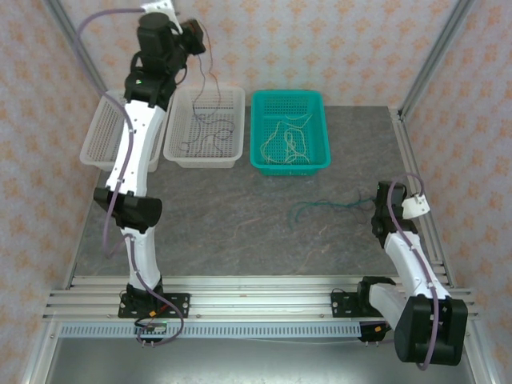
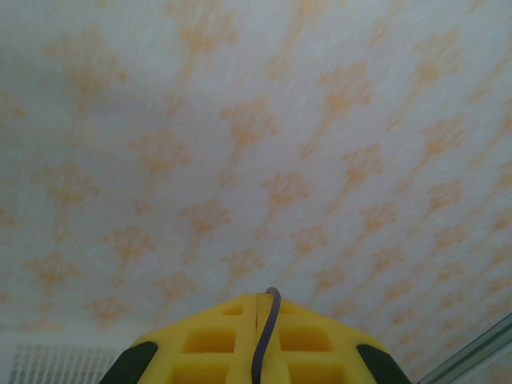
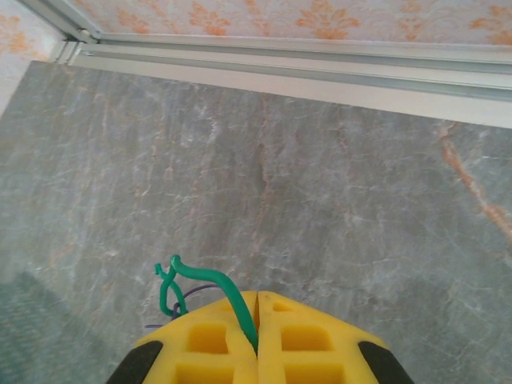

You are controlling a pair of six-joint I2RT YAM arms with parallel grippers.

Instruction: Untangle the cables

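Note:
My left gripper (image 1: 192, 38) is raised high at the back, shut on a dark purple cable (image 1: 211, 78) that dangles into the white basket (image 1: 178, 149). In the left wrist view the yellow jaws (image 2: 258, 298) pinch that purple cable (image 2: 269, 324) against the wallpaper. More purple strands (image 1: 200, 132) lie in that basket. Cream-white cables (image 1: 290, 142) lie in the green basket (image 1: 318, 160). My right gripper (image 1: 378, 202) is low at the table's right, shut on a green cable (image 1: 328, 206) that trails left across the table. The right wrist view shows its jaws (image 3: 258, 298) closed on the green cable (image 3: 230, 298), with a thin purple strand (image 3: 196, 290) beside it.
A second white basket (image 1: 98, 138) stands at the back left, partly behind the left arm. Aluminium frame posts (image 1: 424, 56) and a rail (image 3: 320, 68) border the grey table (image 1: 240, 216). Wallpapered walls close the back and sides.

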